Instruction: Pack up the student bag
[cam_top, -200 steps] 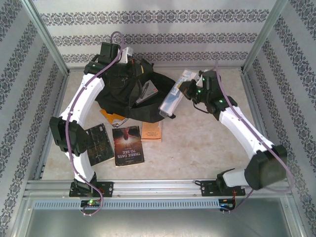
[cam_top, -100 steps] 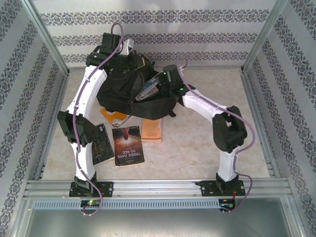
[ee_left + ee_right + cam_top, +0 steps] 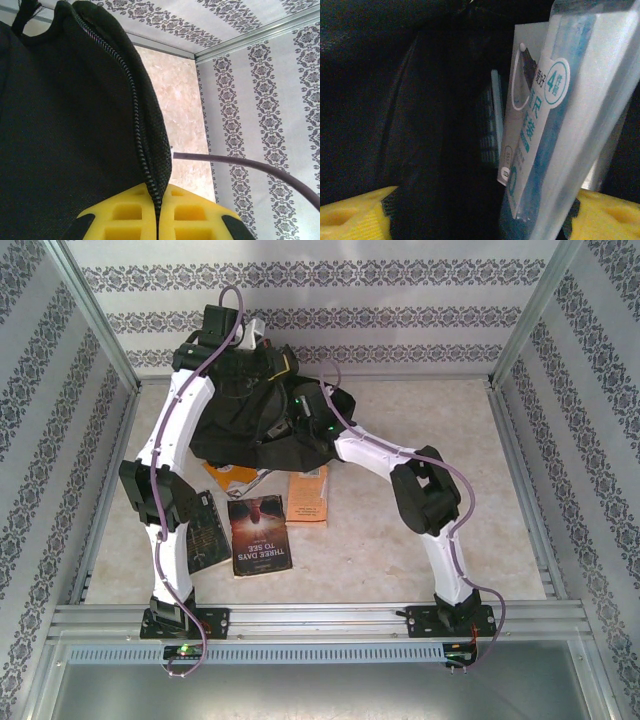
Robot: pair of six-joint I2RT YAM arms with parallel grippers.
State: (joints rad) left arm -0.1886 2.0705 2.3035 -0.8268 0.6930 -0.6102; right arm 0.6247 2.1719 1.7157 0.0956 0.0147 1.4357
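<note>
Clamps rim of student bag [image 3: 65,125] in shut left gripper [image 3: 159,220]; spreads right gripper [image 3: 482,212] wide, packet [image 3: 555,125] at 3 o'clock. May snag and drag it out on withdrawal.

right gripper [image 3: 481,214] hidden inside student bag [image 3: 232,432]

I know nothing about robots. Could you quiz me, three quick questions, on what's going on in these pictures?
1. True or false: the left gripper is pinching the zipper edge of the student bag.
2. Where is the right gripper? A) inside the bag, beside a clear plastic package; B) over the table; C) against the wall.
3. Fill in: the book lying on the table is titled Three Days to ___.
Key: 1 true; 2 A; 3 See.
</note>
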